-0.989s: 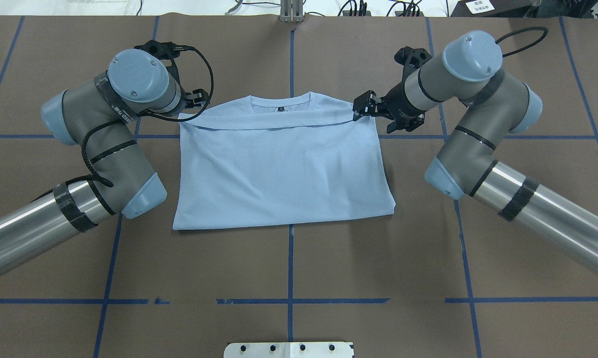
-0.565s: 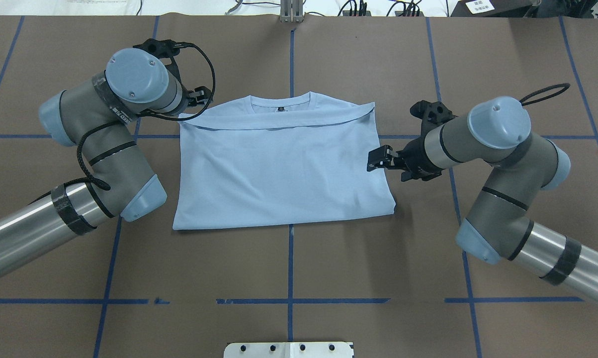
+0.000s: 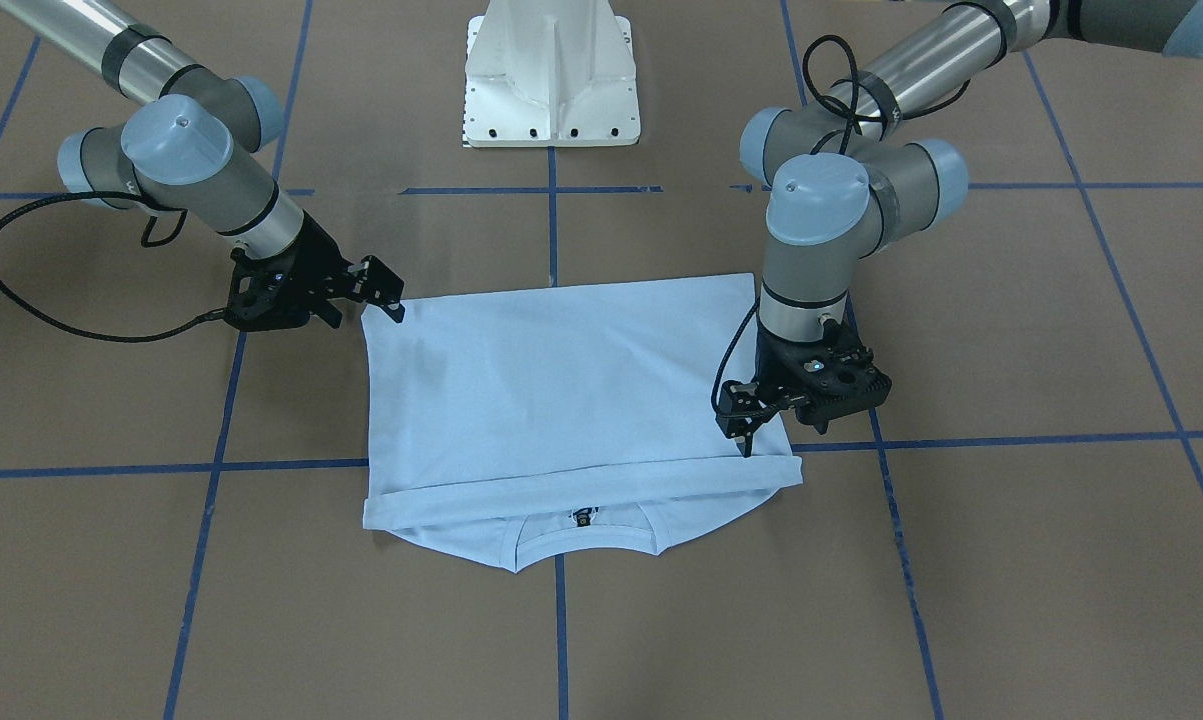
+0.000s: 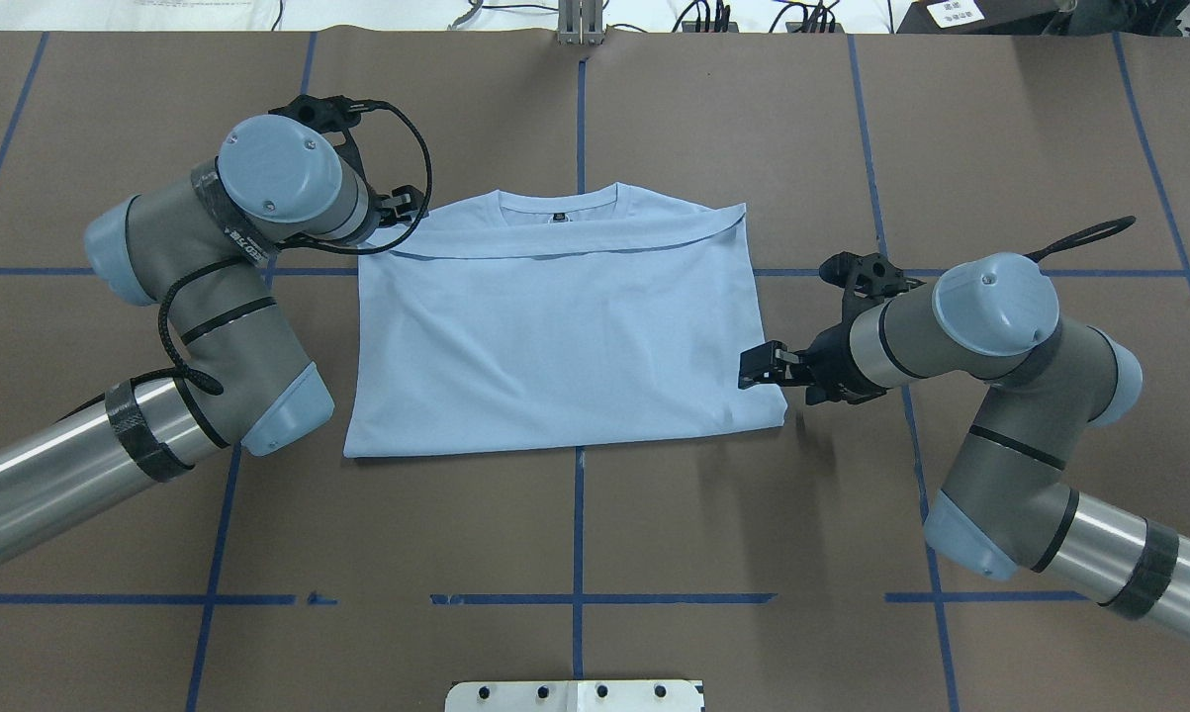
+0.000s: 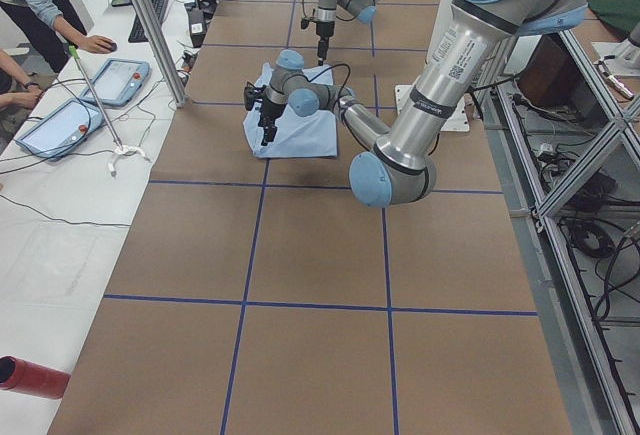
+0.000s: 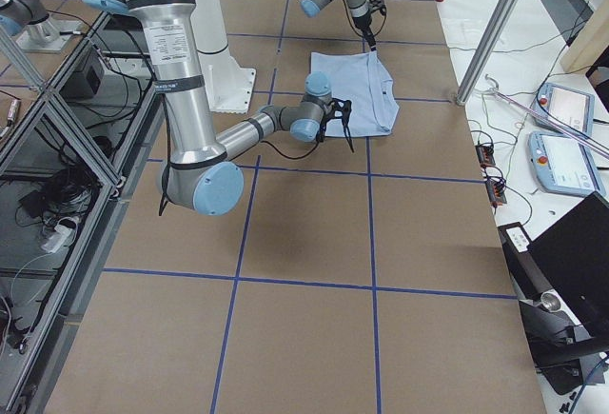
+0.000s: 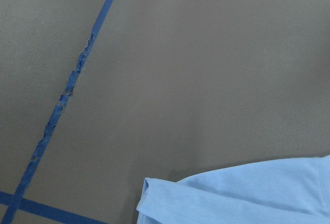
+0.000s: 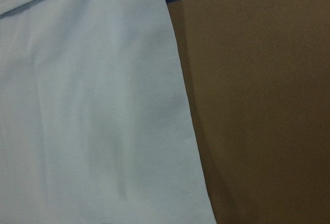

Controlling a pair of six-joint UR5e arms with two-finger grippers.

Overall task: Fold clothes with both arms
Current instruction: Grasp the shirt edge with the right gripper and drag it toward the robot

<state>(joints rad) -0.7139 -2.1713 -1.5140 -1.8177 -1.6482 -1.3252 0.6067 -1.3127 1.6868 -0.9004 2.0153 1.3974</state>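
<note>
The light blue T-shirt (image 4: 555, 336) lies flat on the brown table, its lower part folded up to just below the collar and neck label (image 4: 558, 215). It also shows in the front view (image 3: 561, 400). My left gripper (image 4: 404, 204) hovers at the shirt's far left corner, open and empty; it shows in the front view too (image 3: 743, 425). Its wrist view shows only that corner of the shirt (image 7: 247, 198). My right gripper (image 4: 755, 366) is open and empty at the shirt's right edge near the near corner, also in the front view (image 3: 386, 292). Its wrist view shows the shirt's edge (image 8: 93, 105).
The white pedestal base (image 3: 551, 80) stands at the near middle of the table. Blue tape lines (image 4: 577, 514) cross the brown table cover. Operators and tablets (image 5: 60, 120) are at a side bench beyond the table's far edge.
My right gripper has moved from the shirt's far right corner along its right edge toward the near right corner. My left arm has hardly moved. The shirt lies unchanged.
</note>
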